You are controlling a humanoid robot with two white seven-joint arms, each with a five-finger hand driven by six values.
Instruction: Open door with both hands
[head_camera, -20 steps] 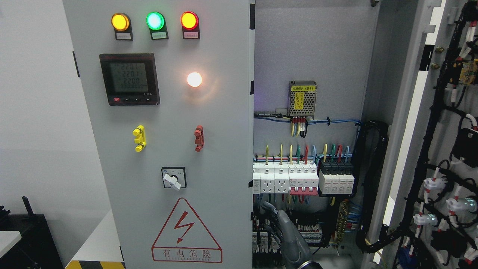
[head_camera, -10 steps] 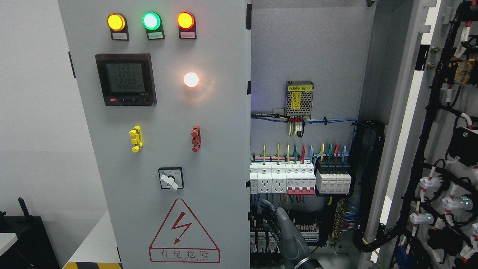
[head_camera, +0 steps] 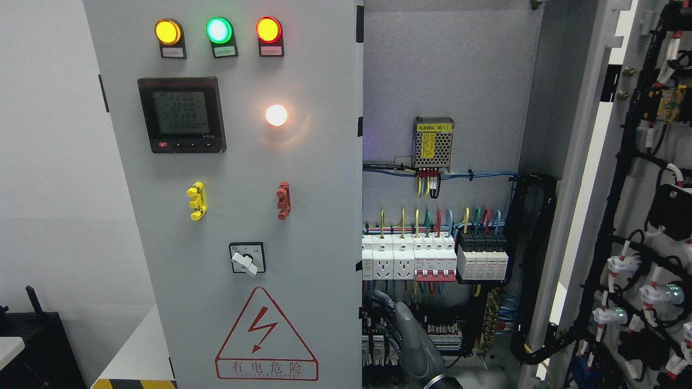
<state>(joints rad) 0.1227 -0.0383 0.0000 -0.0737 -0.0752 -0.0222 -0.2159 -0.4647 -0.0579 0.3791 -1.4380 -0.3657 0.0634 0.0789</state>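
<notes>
The cabinet's left door [head_camera: 303, 178] is a grey panel with three lamps, a meter and a lightning warning sign; its free edge [head_camera: 361, 216] runs down the middle of the picture. The right door [head_camera: 638, 216] stands swung wide at the far right and shows its wired inner face. My right hand [head_camera: 385, 316], grey-gloved, rises from the bottom edge just right of the middle. It is inside the open cabinet, close beside the left door's free edge. Its fingers [head_camera: 378, 298] stretch up and left and hold nothing. My left arm is out of view.
Inside the cabinet sit a meshed power supply [head_camera: 433, 142], a row of white breakers and sockets [head_camera: 411, 259] and black breakers [head_camera: 483, 254], above my hand. Black cable bundles [head_camera: 532, 270] hang along the right frame. A black box [head_camera: 32, 346] stands at the lower left.
My right hand has slid a little left and down, closer to the left door's free edge. The view itself shifted slightly a second ago. Neither door has visibly swung.
</notes>
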